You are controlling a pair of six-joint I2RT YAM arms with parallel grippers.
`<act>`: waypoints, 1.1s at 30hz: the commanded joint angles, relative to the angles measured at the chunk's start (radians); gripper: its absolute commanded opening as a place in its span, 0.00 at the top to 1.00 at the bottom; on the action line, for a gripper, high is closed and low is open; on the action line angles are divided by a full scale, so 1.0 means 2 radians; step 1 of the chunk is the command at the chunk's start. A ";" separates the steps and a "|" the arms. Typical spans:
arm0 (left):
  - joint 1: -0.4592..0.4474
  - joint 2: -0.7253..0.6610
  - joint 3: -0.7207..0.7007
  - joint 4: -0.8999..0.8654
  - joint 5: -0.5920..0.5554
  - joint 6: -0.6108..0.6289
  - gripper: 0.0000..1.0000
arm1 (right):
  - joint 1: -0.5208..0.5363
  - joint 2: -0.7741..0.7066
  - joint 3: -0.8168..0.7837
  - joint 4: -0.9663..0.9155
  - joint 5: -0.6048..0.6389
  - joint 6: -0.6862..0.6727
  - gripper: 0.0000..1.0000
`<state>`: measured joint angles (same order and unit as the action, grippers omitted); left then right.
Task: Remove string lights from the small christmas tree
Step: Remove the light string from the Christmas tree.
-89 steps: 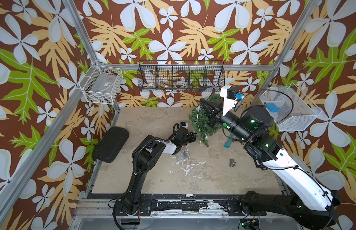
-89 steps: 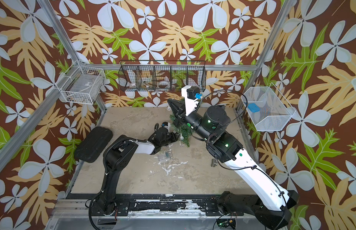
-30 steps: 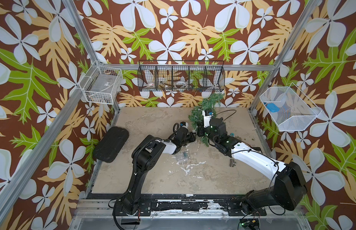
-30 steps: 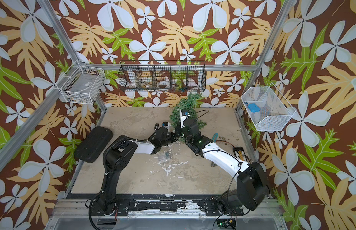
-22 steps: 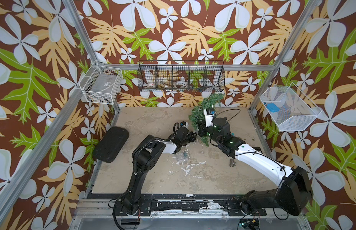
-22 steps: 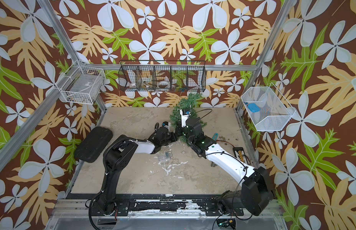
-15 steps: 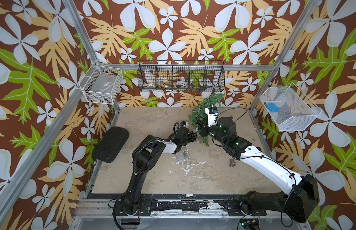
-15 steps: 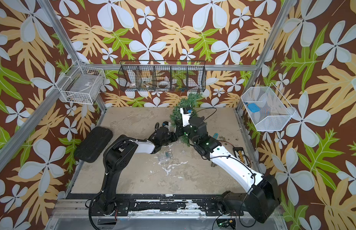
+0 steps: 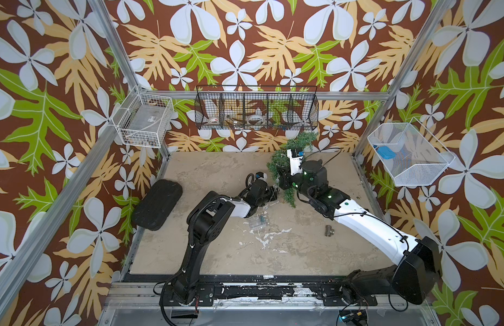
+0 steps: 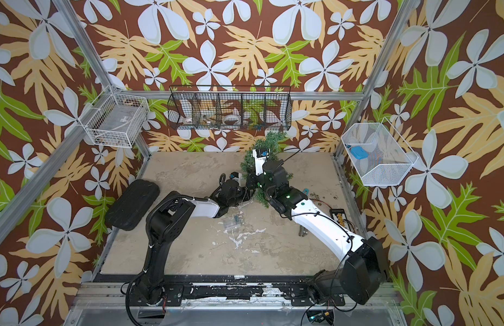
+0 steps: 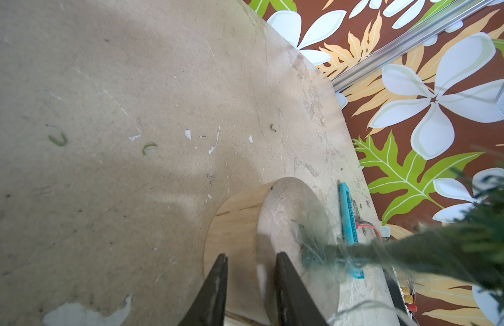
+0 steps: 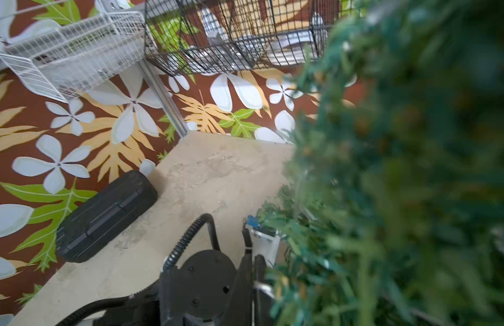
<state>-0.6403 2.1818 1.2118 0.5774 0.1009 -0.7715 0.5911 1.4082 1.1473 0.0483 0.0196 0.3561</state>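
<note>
The small christmas tree point(image 9: 300, 142) point(image 10: 269, 141) leans at the back middle of the table in both top views. It fills the right wrist view as blurred green needles point(image 12: 414, 169). My left gripper point(image 11: 251, 259) point(image 9: 273, 194) is part open at the rim of its round wooden base point(image 11: 239, 225). My right gripper point(image 12: 253, 262) point(image 9: 282, 180) is shut among the branches, with a pale strand of the string lights at its fingers. Thin wire point(image 11: 355, 306) runs by the base. The clear battery box point(image 9: 258, 223) point(image 10: 231, 221) lies on the table.
A grey pipe fitting point(image 9: 329, 231) lies right of centre. A black case point(image 9: 157, 204) leans at the left edge. A teal tool point(image 10: 305, 192) and a black battery pack point(image 10: 339, 216) lie at the right. Wire baskets point(image 9: 256, 113) hang on the walls.
My right arm has come down from a high, raised pose and brought its elbow in to the left, with the shut gripper staying at the tree. The left arm has not moved.
</note>
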 commanded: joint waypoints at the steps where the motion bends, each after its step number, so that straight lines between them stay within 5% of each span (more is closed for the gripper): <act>1: 0.000 0.012 -0.009 -0.181 -0.019 0.013 0.70 | 0.001 0.002 -0.007 0.027 0.043 0.006 0.94; 7: 0.000 0.014 -0.008 -0.180 -0.018 0.012 0.70 | 0.000 0.020 0.003 0.039 0.055 -0.002 0.81; 14: 0.000 0.014 -0.010 -0.178 -0.018 0.011 0.70 | 0.000 0.057 0.031 0.042 0.055 -0.006 0.79; 23: 0.000 0.016 -0.013 -0.174 -0.018 0.011 0.70 | 0.000 0.069 0.043 0.043 0.036 0.006 1.00; 33: 0.000 0.025 -0.005 -0.177 -0.019 0.013 0.70 | 0.000 0.004 0.053 0.012 -0.021 0.026 1.00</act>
<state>-0.6403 2.1979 1.2137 0.5884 0.1024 -0.7715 0.5911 1.4376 1.2381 0.0761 0.0235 0.3935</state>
